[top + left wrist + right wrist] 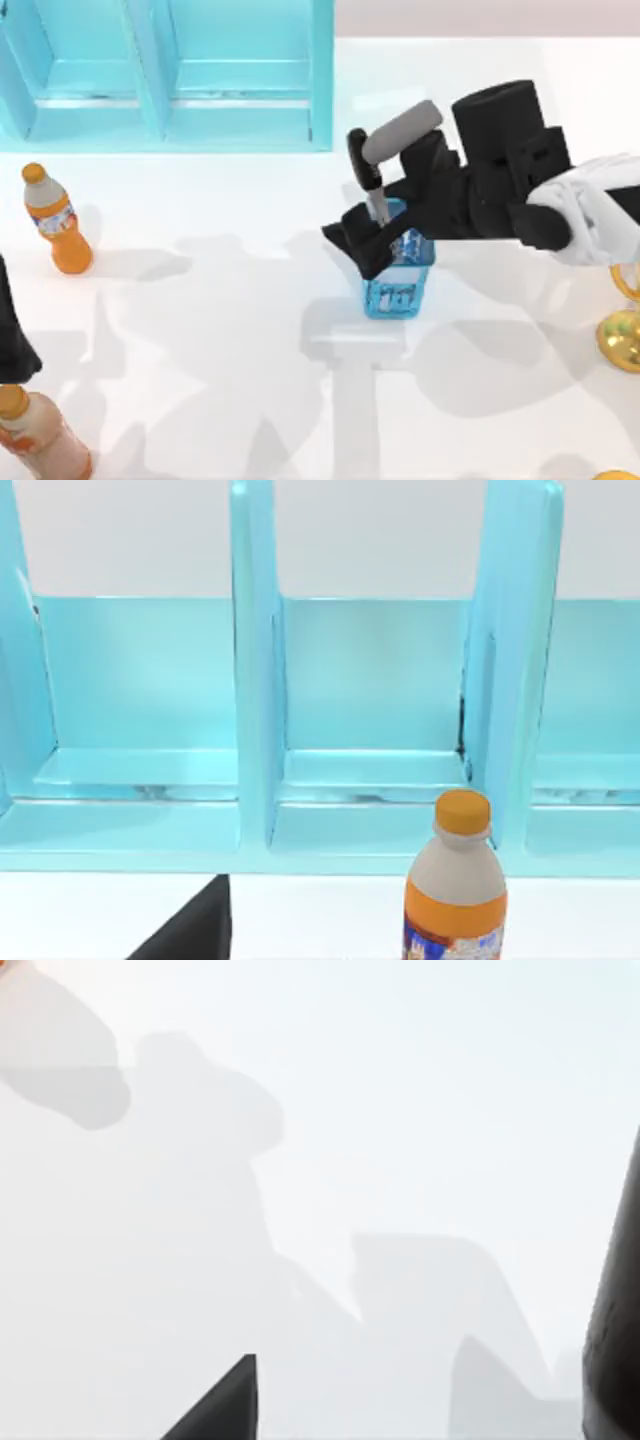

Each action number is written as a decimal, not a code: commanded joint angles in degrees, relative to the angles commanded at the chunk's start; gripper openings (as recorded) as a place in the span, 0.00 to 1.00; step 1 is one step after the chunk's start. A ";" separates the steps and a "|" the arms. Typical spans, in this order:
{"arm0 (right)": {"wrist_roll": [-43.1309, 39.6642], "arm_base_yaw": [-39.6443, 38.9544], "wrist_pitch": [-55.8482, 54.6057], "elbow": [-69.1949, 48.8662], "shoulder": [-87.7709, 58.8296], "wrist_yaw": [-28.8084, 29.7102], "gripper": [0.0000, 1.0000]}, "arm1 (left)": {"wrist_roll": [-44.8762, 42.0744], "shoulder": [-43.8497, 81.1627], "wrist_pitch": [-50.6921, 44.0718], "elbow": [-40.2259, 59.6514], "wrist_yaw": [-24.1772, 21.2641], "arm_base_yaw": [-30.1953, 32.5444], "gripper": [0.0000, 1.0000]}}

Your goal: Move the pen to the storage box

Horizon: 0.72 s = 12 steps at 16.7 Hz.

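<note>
- Right gripper [372, 228] sits mid-table, slightly toward 3 o'clock of centre, reaching in from the right edge; fingers closed on the pen [385, 160].
- Pen held off the table, tilted: the gripper holds its thin lower end, while its dark upper end angles up toward 11 o'clock.
- Directly under the gripper, the storage box, a clear blue open-topped holder with a printed label, partly covered by the fingers.
- Shelf, pale blue with upright dividers, lies at 11 o'clock from the gripper, along the far edge of the white table [230, 330]; well apart from the pen.
- Left wrist view: shelf compartments [370, 730] seen front-on, an orange-capped bottle [455, 895] standing before them.
- Left arm parked at 9 o'clock edge of table; cannot tell how its fingers stand.
- Orange bottle [55, 220] near 9 o'clock; another orange-capped bottle [40, 435] at 7 o'clock corner.
- Gold object [625, 330] at 3 o'clock edge.
- Right wrist view: white tabletop [400, 1110] with shadows, dark fingertips [220, 1405] at the frame edge.
</note>
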<state>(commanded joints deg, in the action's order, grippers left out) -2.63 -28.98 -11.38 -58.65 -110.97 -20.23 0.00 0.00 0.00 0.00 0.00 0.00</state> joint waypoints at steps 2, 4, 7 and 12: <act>0.00 0.00 0.00 0.00 0.00 0.00 0.00 | 0.00 0.00 0.00 0.00 0.00 0.00 1.00; 0.00 0.00 0.00 0.00 0.00 0.00 0.00 | 0.00 0.00 0.00 0.00 0.00 0.00 1.00; -0.02 0.04 -0.06 -1.21 0.46 0.26 0.00 | 0.00 0.00 0.00 0.00 0.00 0.00 1.00; -4.79 2.02 6.56 -4.60 3.50 -3.73 0.00 | 0.00 0.00 0.00 0.00 0.00 0.00 1.00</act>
<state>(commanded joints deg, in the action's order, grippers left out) -7.42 -26.96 -4.82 -63.25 -107.48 -23.96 0.00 0.00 0.00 0.00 0.00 0.00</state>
